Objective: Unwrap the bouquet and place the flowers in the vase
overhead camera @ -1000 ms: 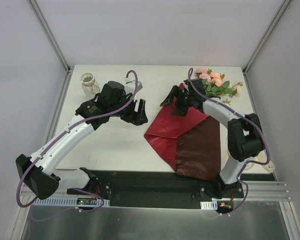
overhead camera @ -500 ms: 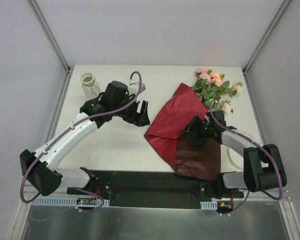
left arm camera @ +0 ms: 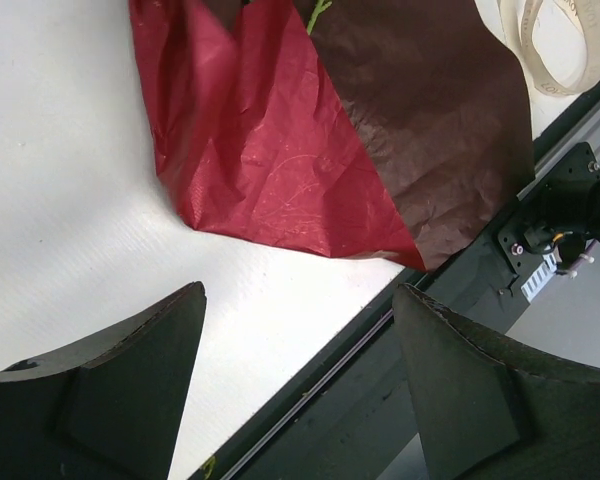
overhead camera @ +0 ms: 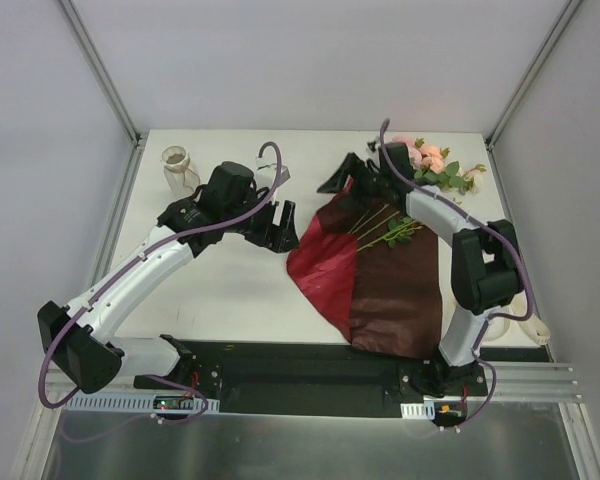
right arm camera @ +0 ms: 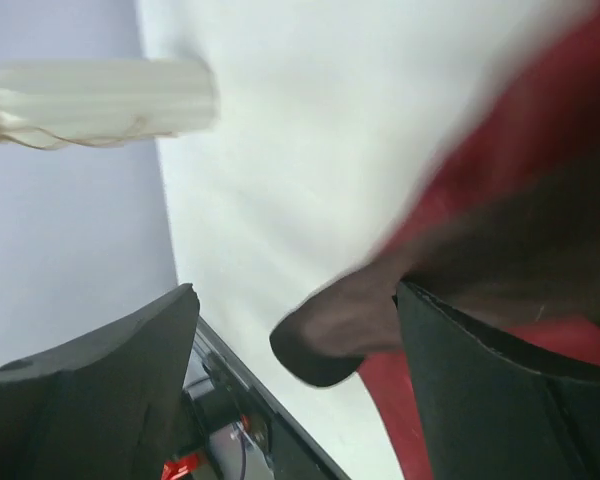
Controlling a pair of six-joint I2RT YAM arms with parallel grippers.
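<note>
**Bouquet, partly unwrapped.** Crinkled wrapping paper (overhead camera: 390, 290), bright red on one face and dark maroon on the other, lies partly spread on the white worktop (overhead camera: 230, 290). The cream ribbon (left arm camera: 560, 40) is off.

**Artificial roses** (overhead camera: 432, 156), pink and cream with thin green stems, lie across the paper's far right edge, not yet in the vase.

**Clear glass narrow-necked vase** (overhead camera: 176, 167) stands at far left, without flowers.

**Left claw** (left arm camera: 298, 320): apart, empty.

**Right claw** (right arm camera: 295, 300): apart at the paper's edge; whether it touches is too blurred to tell.

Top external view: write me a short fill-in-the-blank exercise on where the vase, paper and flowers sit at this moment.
1. The vase stands near the table's far ____ corner.
2. The wrapping paper lies partly unfolded beneath the flowers' ____.
3. The open left end effector holds ____.
Missing words: left; stems; nothing.
</note>
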